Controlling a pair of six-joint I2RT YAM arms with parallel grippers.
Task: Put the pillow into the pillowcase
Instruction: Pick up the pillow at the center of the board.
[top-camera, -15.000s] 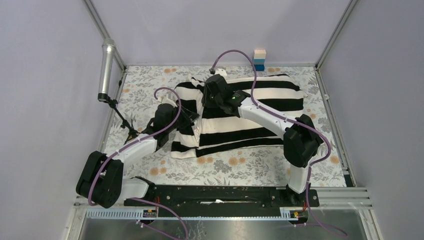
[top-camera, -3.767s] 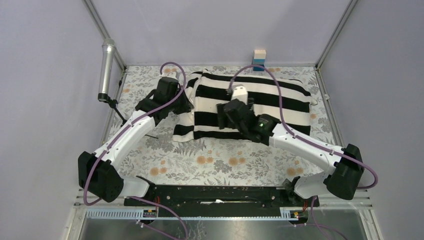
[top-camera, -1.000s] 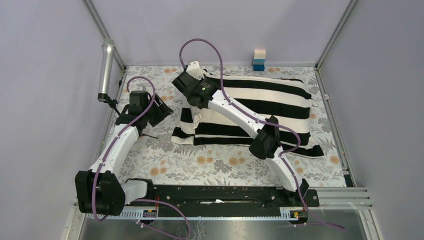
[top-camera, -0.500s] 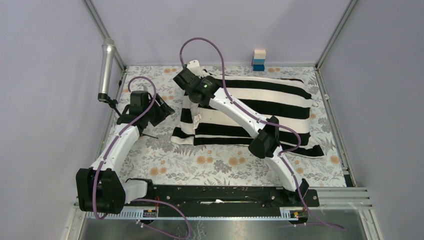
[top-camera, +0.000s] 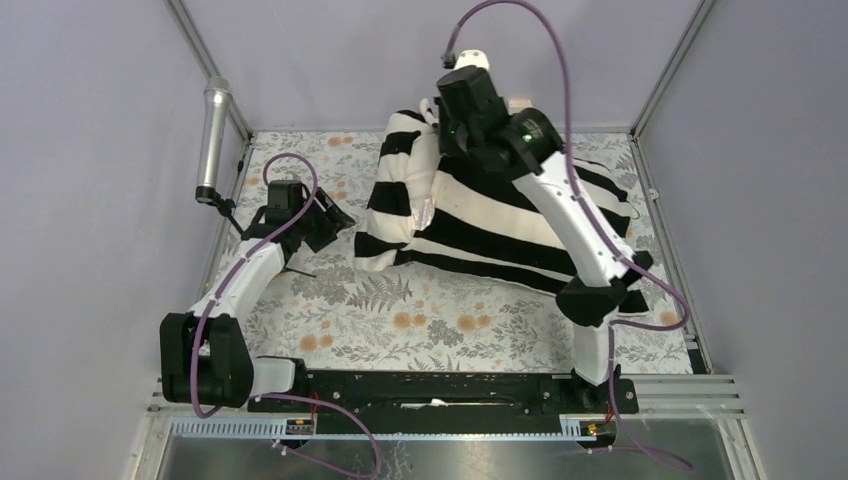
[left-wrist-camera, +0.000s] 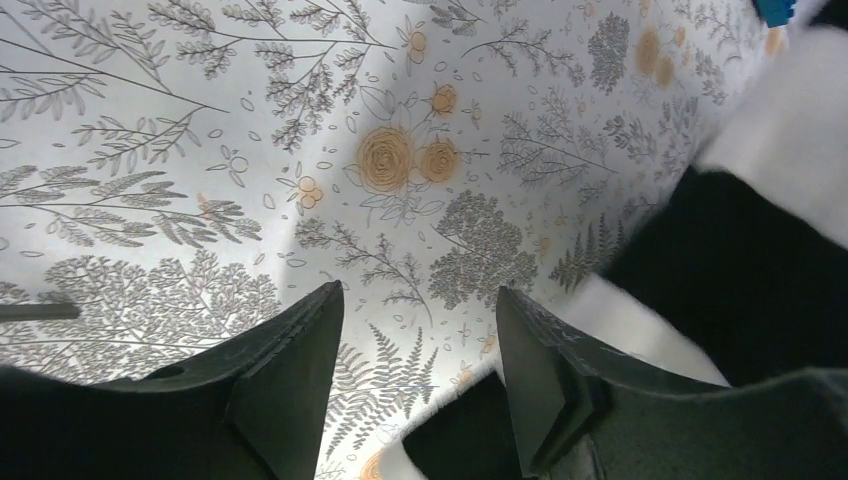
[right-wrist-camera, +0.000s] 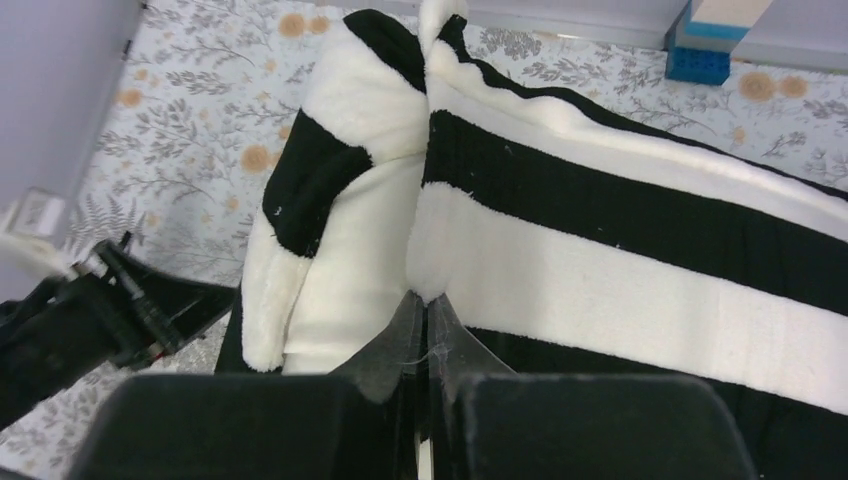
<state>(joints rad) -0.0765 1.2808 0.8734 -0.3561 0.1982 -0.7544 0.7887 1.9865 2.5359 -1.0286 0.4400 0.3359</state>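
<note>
The right gripper (right-wrist-camera: 425, 300) just pinched tight on the pillowcase (top-camera: 480, 235) and lifted its end high off the flowery cloth (top-camera: 430, 325), so the pillow, seemingly inside, may slide deeper; the left gripper (left-wrist-camera: 420, 330) hangs half-open, empty, near that cloth.

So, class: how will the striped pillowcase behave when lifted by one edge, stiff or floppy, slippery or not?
Probably floppy: pinched by the right gripper, the pillowcase creases and sags to the table. Likely grippy: its plush fabric holds in a thin pinch.

The pillowcase (top-camera: 490, 225) is black-and-white striped, the table cover (top-camera: 420, 322) white with grey leaves and orange flowers.
</note>
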